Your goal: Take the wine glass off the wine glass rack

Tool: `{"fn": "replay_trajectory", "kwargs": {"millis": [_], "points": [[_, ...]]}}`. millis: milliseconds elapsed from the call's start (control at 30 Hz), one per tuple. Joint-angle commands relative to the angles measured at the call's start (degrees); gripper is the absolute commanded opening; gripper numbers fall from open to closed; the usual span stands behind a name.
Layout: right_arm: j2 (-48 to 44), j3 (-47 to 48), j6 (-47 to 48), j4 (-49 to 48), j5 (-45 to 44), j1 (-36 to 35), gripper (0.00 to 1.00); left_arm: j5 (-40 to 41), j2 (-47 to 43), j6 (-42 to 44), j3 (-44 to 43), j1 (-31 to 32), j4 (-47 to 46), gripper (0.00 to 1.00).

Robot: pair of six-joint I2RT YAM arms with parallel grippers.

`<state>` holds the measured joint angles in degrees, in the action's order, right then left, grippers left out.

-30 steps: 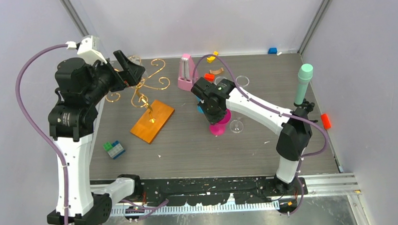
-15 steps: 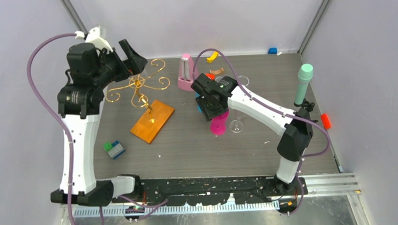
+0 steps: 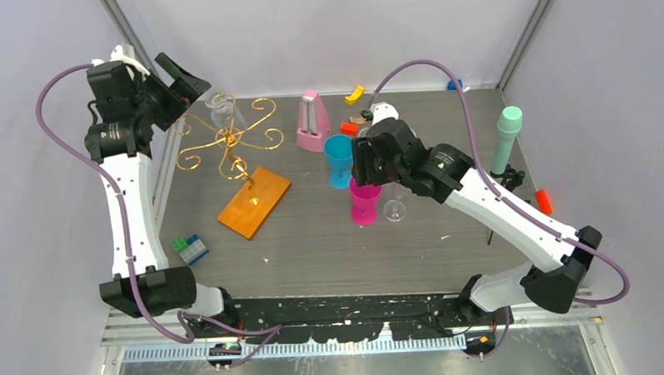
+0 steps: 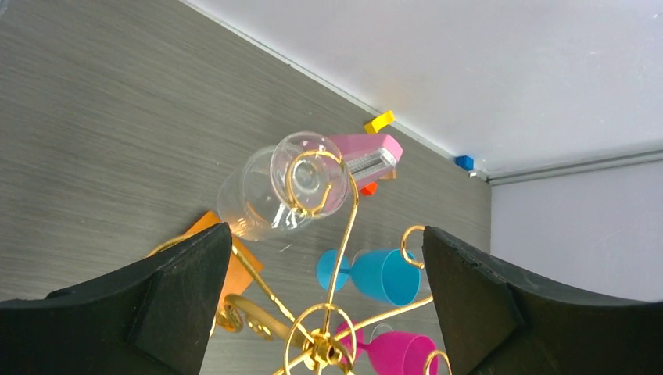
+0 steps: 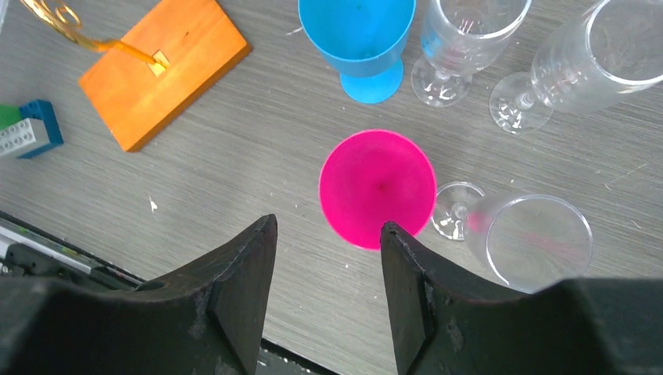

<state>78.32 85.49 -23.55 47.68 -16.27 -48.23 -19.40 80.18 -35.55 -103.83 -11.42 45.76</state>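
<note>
The wine glass rack point(image 3: 227, 139), gold wire on an orange-brown base point(image 3: 254, 201), stands at the left back. A clear wine glass point(image 3: 220, 108) hangs on one of its curled arms. In the left wrist view the glass point(image 4: 270, 187) hangs by its foot from a gold curl of the rack point(image 4: 324, 344). My left gripper point(image 3: 187, 80) is open and empty, up and to the left of the glass; it also shows in the left wrist view point(image 4: 324, 230). My right gripper point(image 3: 363, 171) is open and empty above a pink cup point(image 5: 378, 187); it also shows in the right wrist view point(image 5: 328, 226).
A blue cup point(image 3: 338, 160), the pink cup point(image 3: 364, 201) and a clear glass point(image 3: 394, 209) stand mid-table, with more clear glasses point(image 5: 465, 39) behind. A pink metronome point(image 3: 311, 121) is at the back. Lego blocks point(image 3: 189, 248) lie front left, a green microphone point(image 3: 504, 140) stands right.
My left gripper has pulled back to the left, off the rack, and the hanging glass now shows. My right arm has lifted, uncovering the blue cup.
</note>
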Motion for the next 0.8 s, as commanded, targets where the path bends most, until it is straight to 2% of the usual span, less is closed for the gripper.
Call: {"fn": "replay_trajectory", "kwargs": {"millis": [0, 133, 400, 500, 633, 767], "points": [[-1.1, -2.2, -2.8, -6.2, -1.9, 0.3, 0.56, -3.0, 2.0, -2.7, -1.6, -0.6, -7.5, 0.91], [-1.4, -3.2, -3.1, -6.2, -2.2, 0.3, 0.56, -3.0, 5.1, -1.5, -4.4, -1.4, -5.8, 0.82], [-2.2, -4.9, -2.3, -6.1, -2.2, 0.3, 0.55, -9.4, 14.2, 5.3, -11.3, -3.3, 3.4, 0.81], [-2.6, -5.3, -2.1, -6.2, -2.1, 0.3, 0.55, -17.1, 16.7, 7.0, -13.1, -5.0, 4.1, 0.81], [-3.1, -5.7, -2.4, -6.9, -0.8, 0.3, 0.55, -28.8, 20.3, 8.5, -15.1, -7.7, 5.8, 0.7], [-3.4, -6.2, -2.7, -8.1, 0.4, 0.3, 0.55, -36.2, 19.8, 4.3, -10.2, -10.3, -0.7, 0.64]]}}
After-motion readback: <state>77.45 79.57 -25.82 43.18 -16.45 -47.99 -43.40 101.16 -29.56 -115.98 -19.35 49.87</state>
